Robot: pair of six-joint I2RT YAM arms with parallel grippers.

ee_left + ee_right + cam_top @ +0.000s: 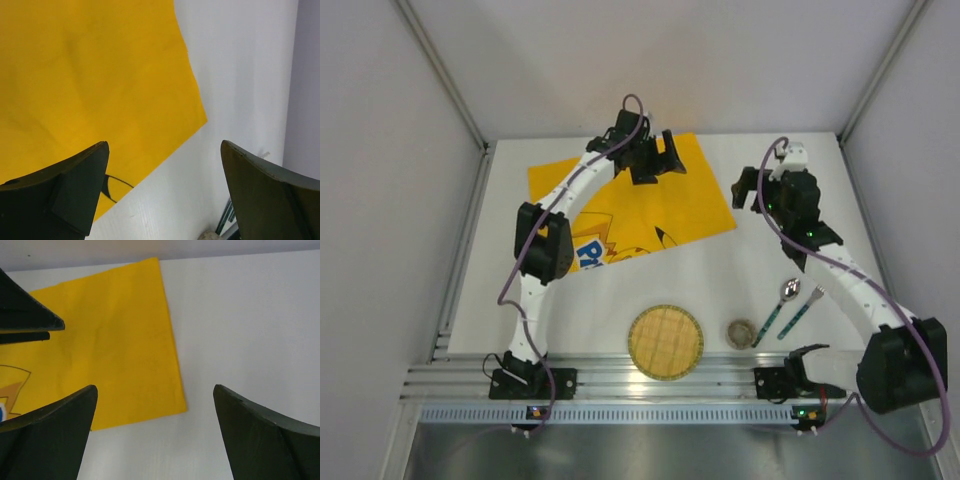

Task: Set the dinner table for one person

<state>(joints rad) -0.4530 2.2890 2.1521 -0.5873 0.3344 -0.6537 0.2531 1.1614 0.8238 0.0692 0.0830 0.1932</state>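
Top external view, starting at the near edge: the white dinner table (720, 270) fills the booth floor, with its ribbed rail (650, 385) along the front. At 6 o'clock lies a woven round plate (666, 341), and just to its right a small round dish (741, 332). At 4 o'clock a spoon (778, 305) and fork (801, 310) lie side by side, angled. Further out, the yellow mat (650, 215) sprawls crookedly toward 11 o'clock. Over its far edge hangs the left claw (662, 168), spread wide and gripping nothing. At 2 o'clock the right claw (740, 190) hovers over bare white, also gaping and empty-handed.
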